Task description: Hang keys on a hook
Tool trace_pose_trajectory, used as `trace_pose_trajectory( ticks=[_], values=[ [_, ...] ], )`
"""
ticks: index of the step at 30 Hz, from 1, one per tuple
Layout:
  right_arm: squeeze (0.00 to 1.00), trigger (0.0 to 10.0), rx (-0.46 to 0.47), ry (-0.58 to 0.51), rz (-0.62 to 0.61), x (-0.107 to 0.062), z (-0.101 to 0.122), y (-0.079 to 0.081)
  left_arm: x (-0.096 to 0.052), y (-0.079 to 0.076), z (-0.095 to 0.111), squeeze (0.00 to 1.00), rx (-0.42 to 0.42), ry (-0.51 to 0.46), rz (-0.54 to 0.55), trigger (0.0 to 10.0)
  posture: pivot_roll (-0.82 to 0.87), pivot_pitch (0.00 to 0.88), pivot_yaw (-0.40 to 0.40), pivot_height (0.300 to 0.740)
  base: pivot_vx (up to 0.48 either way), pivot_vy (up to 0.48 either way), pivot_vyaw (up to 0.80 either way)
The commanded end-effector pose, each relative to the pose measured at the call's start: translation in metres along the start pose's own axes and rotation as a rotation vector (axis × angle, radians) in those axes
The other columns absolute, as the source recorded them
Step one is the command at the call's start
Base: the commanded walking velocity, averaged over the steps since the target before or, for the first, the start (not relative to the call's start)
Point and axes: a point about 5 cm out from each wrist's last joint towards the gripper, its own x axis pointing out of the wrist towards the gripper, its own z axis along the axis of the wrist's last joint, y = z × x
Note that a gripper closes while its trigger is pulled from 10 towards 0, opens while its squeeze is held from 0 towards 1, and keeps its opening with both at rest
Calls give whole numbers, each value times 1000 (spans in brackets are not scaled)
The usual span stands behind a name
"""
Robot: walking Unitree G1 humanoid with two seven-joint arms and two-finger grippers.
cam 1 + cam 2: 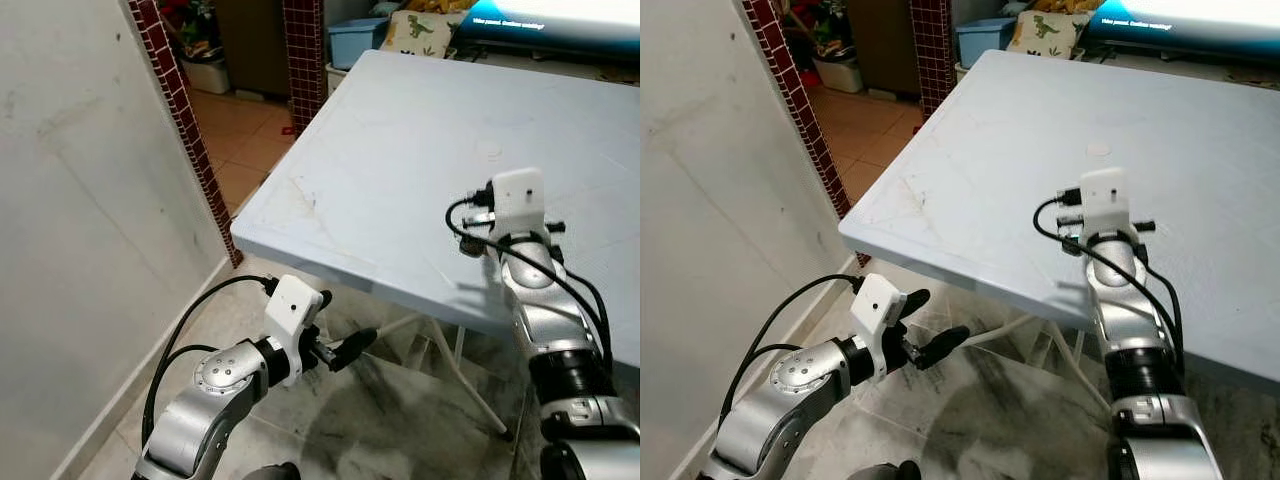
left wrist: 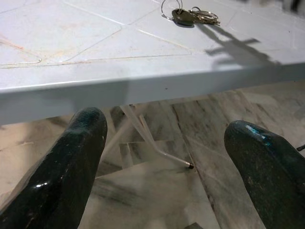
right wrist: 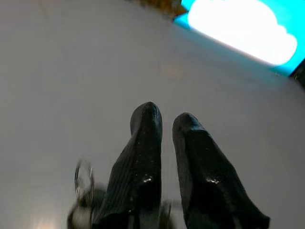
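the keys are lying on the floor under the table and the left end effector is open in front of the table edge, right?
Not quite. The keys lie on top of the table, as the left wrist view shows. The left end effector is indeed open in front of the table edge.

Left arm bent low in front of the body, forearm angled fwd, left gripper (image 1: 923, 326) w/ its two black fingers (image 2: 62, 171) spread wide apart. Right arm raised and reaching fwd, wrist camera on top; right gripper (image 3: 164, 124) fingers nearly together, narrow gap between tips.
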Motion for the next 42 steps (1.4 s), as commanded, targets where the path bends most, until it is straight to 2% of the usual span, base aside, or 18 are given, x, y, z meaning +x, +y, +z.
trace_pose_trajectory(
  ticks=[1, 9, 18, 30, 31, 32, 33, 42],
  values=[
    [1000, 10000, 35, 21, 14, -4, -1, 2, 0, 0, -2, 0, 5, 11, 2, 10000, -37, 82, 62, 740, 0, 0, 0],
    [1000, 10000, 101, 124, -10, -15, -18, 3, 1, 0, -3, 0, 6, 15, -5, 10000, -40, 83, 67, 740, 0, 0, 0],
    [1000, 10000, 85, 175, -21, -20, -24, 4, 1, 0, -3, 0, 6, 16, -4, 10000, -39, 84, 65, 740, 0, 0, 0],
    [1000, 10000, 139, 161, -76, -16, -22, -9, 0, 0, -4, 0, 5, 18, -6, 10000, -39, 86, 68, 740, 0, 0, 0],
    [302, 10000, 172, 166, -74, -16, -24, -10, 0, 0, -4, 0, 6, 18, -6, 10000, -39, 87, 69, 740, 0, 0, 0],
    [302, 10000, 172, 166, -74, -16, -24, -10, 0, 0, -4, 0, 6, 18, -6, 10000, -39, 87, 69, 740, 0, 0, 0],
    [0, 10000, 193, 172, -70, -16, -25, -10, 0, 0, -4, 0, 6, 19, -6, 10000, -39, 87, 69, 740, 0, 0, 0],
    [0, 10000, 226, 180, 9, -13, -29, -4, 0, 1, -4, 0, 8, 21, -8, 10000, -36, 88, 73, 740, 0, 0, 0]
  ],
)
